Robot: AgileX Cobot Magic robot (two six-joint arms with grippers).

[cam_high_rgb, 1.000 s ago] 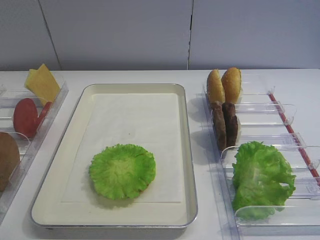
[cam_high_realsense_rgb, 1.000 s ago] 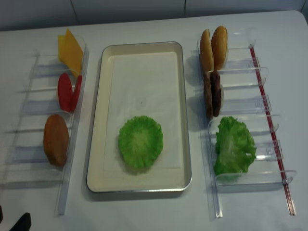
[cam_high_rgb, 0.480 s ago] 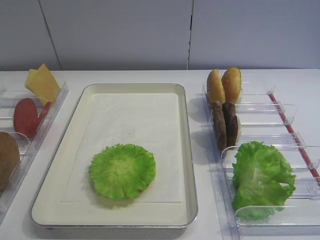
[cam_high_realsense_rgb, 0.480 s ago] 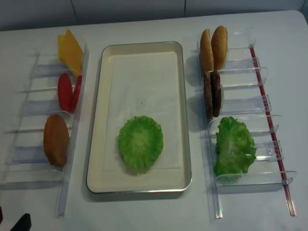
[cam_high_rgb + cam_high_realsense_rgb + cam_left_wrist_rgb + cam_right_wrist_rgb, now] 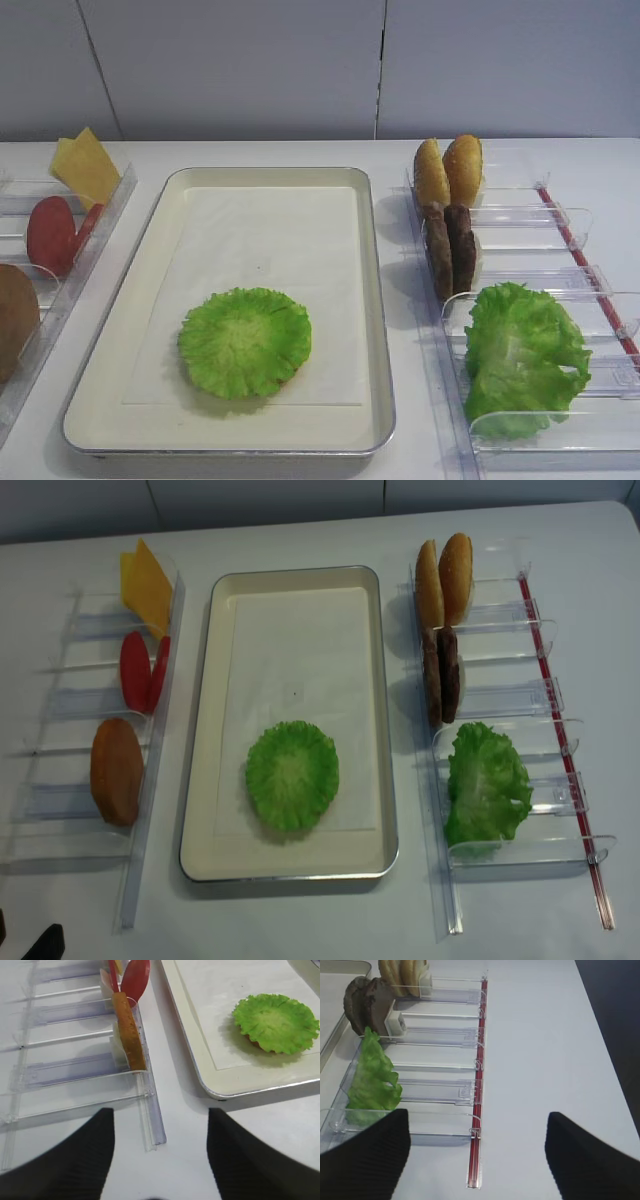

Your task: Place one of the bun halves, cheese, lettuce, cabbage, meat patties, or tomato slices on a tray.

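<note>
Your flat, frilly bright green lettuce leaf [image 5: 245, 341] already lies on the cream paper-lined metal tray [image 5: 377, 300], so placing looks finished. Your right fingers gape wide, your left only partway, both empty. If anything, you only need to retract.

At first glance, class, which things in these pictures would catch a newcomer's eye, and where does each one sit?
The bright green lettuce stands out first, lying on top of a brown bun or patty on the white paper near the front end of the cream tray. Next comes the bulkier heap of crinkled green leaves in the clear bins on the right, behind which meat patties and bun halves stand on edge. On the left, red tomato slices and yellow cheese add colour.
</note>
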